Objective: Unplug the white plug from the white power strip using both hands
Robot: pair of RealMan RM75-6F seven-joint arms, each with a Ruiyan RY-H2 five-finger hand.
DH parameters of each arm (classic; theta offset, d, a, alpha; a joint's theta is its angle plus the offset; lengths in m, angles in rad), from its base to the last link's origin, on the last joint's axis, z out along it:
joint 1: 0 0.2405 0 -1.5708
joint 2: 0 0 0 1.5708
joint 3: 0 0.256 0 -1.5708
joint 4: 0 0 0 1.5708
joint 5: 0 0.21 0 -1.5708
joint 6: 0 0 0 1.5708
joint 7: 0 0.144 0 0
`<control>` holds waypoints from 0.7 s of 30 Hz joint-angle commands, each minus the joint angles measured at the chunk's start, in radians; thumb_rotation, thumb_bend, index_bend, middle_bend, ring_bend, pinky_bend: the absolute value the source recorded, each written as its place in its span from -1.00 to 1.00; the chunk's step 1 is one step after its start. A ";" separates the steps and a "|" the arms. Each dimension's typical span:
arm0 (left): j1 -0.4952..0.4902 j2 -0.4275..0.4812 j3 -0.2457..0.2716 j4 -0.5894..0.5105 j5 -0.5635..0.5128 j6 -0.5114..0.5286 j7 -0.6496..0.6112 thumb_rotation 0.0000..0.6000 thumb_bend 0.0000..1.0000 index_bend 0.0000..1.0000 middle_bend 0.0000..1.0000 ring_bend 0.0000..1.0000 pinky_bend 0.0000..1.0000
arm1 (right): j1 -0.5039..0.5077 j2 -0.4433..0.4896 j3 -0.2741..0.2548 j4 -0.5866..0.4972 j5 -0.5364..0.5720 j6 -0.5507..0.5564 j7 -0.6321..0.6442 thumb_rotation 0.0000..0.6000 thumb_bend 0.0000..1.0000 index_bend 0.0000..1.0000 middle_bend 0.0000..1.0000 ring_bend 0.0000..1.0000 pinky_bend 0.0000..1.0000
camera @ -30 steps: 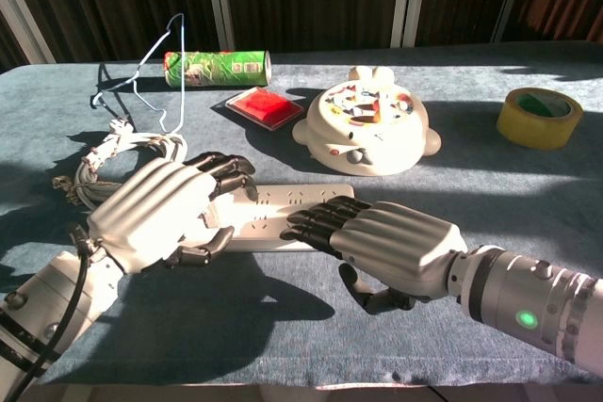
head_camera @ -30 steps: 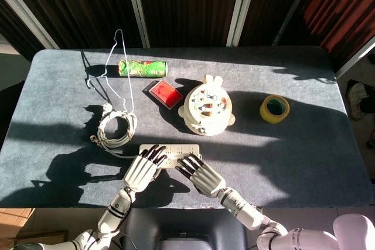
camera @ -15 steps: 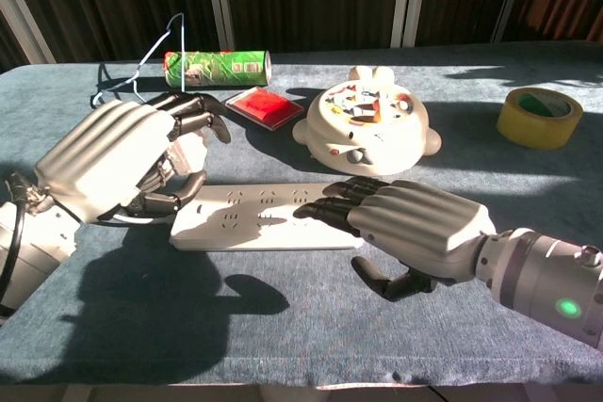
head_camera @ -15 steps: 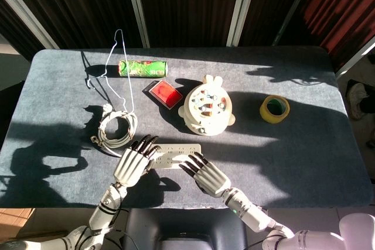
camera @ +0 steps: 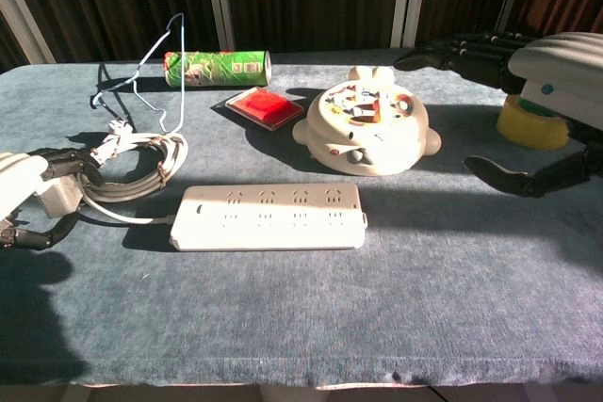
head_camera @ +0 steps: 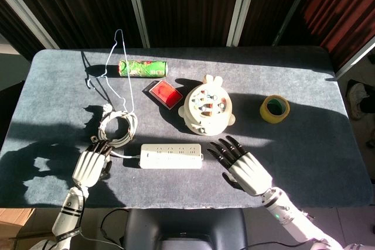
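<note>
While you read the head view, note the one white power strip (head_camera: 171, 156) lying flat on the grey bench (head_camera: 304, 144), lengthwise left to right, with no plug in its upper sockets. The left robot hand (head_camera: 89, 164) sits just left of the strip, fingers curled around the white plug (head_camera: 106, 168), which is clear of the strip. One coiled white cable (head_camera: 116, 128) lies just behind that hand. The right robot hand (head_camera: 242, 165) hovers to the right of the strip, fingers spread wide and holding nothing. You can count one green can (head_camera: 142, 68) lying on its side, one red flat box (head_camera: 165, 94), one round cream toy (head_camera: 208, 108) whose top recess carries small coloured pieces, one roll of yellow tape (head_camera: 274, 108) and one wire hanger (head_camera: 117, 68).

In the chest view, the left robot hand (camera: 24, 197) appears at the left edge, its dark fingertips pinching the white plug (camera: 58, 198); the plug is apart from the white power strip (camera: 269, 217), and a thin lead runs from the strip's left end toward the coiled white cable (camera: 132, 162). The right robot hand (camera: 528, 77) is raised at the upper right, fingers extended and apart, in front of the yellow tape (camera: 529, 126). The round cream toy (camera: 367, 129) stands behind the strip, its contents too small to identify.
</note>
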 commanded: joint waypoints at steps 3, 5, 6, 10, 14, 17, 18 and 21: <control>0.009 -0.027 -0.001 0.090 -0.044 -0.075 -0.091 1.00 -0.08 -0.67 -0.53 -0.54 -0.46 | -0.034 0.058 -0.026 -0.036 -0.005 0.011 -0.022 1.00 0.07 -1.00 -0.74 -1.00 -0.87; 0.009 -0.025 -0.005 0.093 -0.034 -0.064 -0.106 1.00 -0.12 -0.83 -0.69 -0.68 -0.49 | -0.046 0.078 -0.035 -0.046 0.003 0.007 -0.046 1.00 0.01 -1.00 -0.76 -1.00 -0.88; 0.010 -0.019 -0.005 0.090 -0.031 -0.061 -0.106 1.00 -0.14 -0.90 -0.77 -0.76 -0.52 | -0.055 0.090 -0.040 -0.050 0.007 0.009 -0.059 1.00 -0.04 -1.00 -0.78 -1.00 -0.89; 0.023 0.049 -0.001 0.006 -0.038 -0.071 -0.130 1.00 -0.20 -1.00 -0.99 -0.95 -0.61 | -0.093 0.143 -0.061 -0.056 0.023 0.030 -0.070 1.00 -0.22 -1.00 -0.88 -1.00 -0.95; 0.053 0.142 -0.009 -0.087 -0.019 0.001 -0.137 1.00 -0.24 -1.00 -1.00 -1.00 -0.67 | -0.157 0.208 -0.088 -0.056 0.049 0.088 -0.055 1.00 -0.39 -1.00 -0.98 -1.00 -0.99; 0.086 0.245 0.000 -0.195 -0.004 0.044 -0.180 1.00 -0.26 -1.00 -1.00 -1.00 -0.69 | -0.217 0.255 -0.106 -0.049 0.066 0.151 -0.021 1.00 -0.47 -1.00 -1.00 -1.00 -1.00; 0.101 0.273 0.003 -0.218 0.009 0.074 -0.185 1.00 -0.26 -1.00 -1.00 -1.00 -0.69 | -0.238 0.266 -0.111 -0.042 0.069 0.174 -0.007 1.00 -0.47 -1.00 -1.00 -1.00 -1.00; 0.182 0.345 0.015 -0.267 0.061 0.235 -0.195 1.00 -0.24 -1.00 -1.00 -1.00 -0.71 | -0.320 0.280 -0.119 0.003 0.091 0.279 0.053 1.00 -0.47 -1.00 -1.00 -1.00 -1.00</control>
